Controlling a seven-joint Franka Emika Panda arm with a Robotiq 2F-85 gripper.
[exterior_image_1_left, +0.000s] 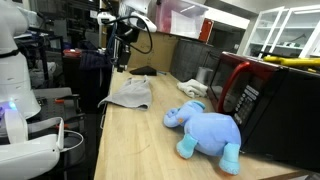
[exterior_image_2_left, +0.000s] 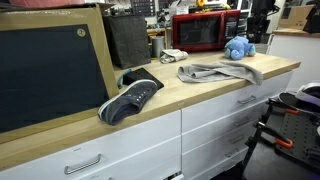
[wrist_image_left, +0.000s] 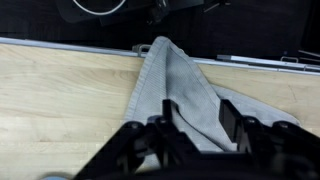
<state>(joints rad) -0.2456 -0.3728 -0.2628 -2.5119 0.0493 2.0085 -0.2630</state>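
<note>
My gripper (wrist_image_left: 197, 125) comes in from the bottom of the wrist view with its two dark fingers (wrist_image_left: 165, 120) standing apart. Nothing is gripped between them. Below it a crumpled grey cloth (wrist_image_left: 180, 80) lies on the light wooden countertop (wrist_image_left: 60, 90), reaching to the counter's edge. In an exterior view the arm hangs over the far end of the counter with the gripper (exterior_image_1_left: 123, 62) above the cloth (exterior_image_1_left: 130, 93). The cloth (exterior_image_2_left: 215, 72) also shows in the middle of the counter.
A blue plush elephant (exterior_image_1_left: 205, 128) (exterior_image_2_left: 238, 48) lies beside a red microwave (exterior_image_1_left: 250, 95) (exterior_image_2_left: 205, 32). A dark shoe (exterior_image_2_left: 130, 98) (exterior_image_1_left: 143, 70) sits near the cloth. A large box with a dark side stands at one end. White drawers (exterior_image_2_left: 220, 115) run under the counter.
</note>
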